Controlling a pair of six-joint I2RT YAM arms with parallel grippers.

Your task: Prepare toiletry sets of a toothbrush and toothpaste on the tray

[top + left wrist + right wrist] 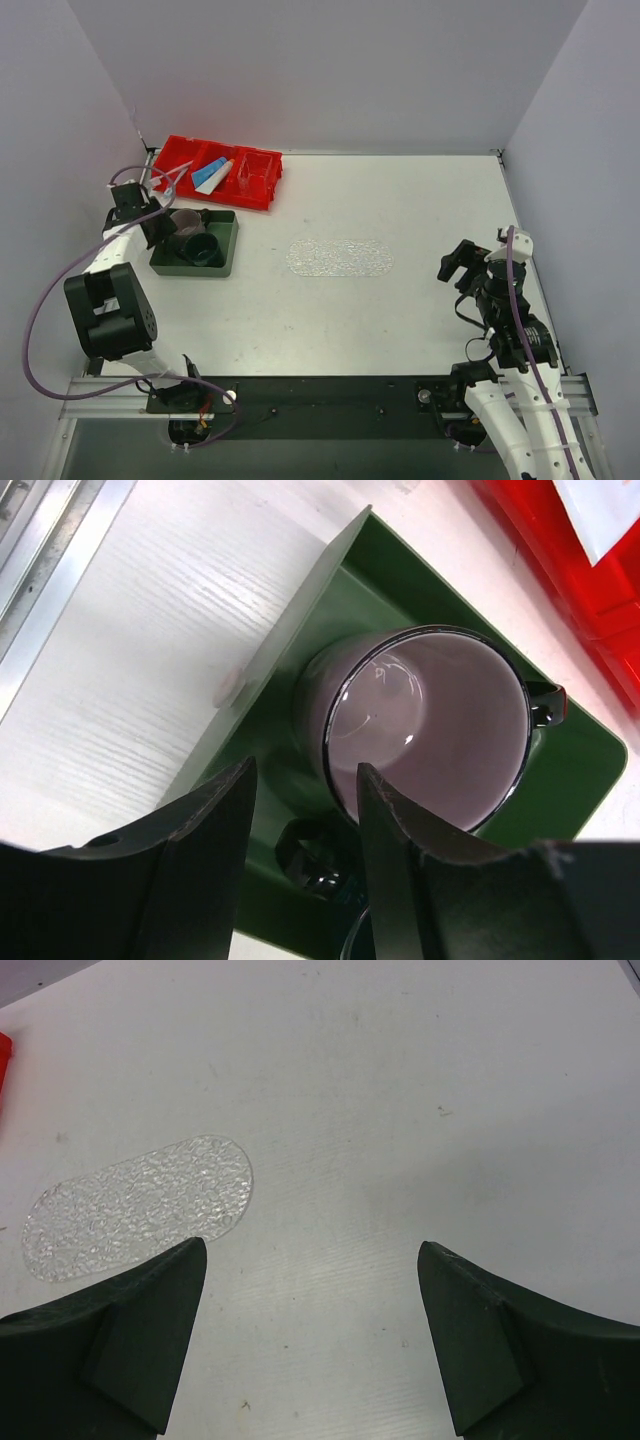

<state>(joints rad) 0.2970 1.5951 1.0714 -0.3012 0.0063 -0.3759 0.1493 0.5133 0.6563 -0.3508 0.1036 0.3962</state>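
Toiletries waiting in red bin (262, 187); clear tray (340, 257) lies bare on table (430, 200).
Two toothpaste (207, 171) tubes, blue and white, lie side by side in the bin: light and soft, likely best pinched across the flat middle. Left fingers (215, 820) are partly apart, gripping nothing, over a mug (430, 730) in the green tray (300, 630). Right fingers (150, 1310) are wide apart near the clear tray.
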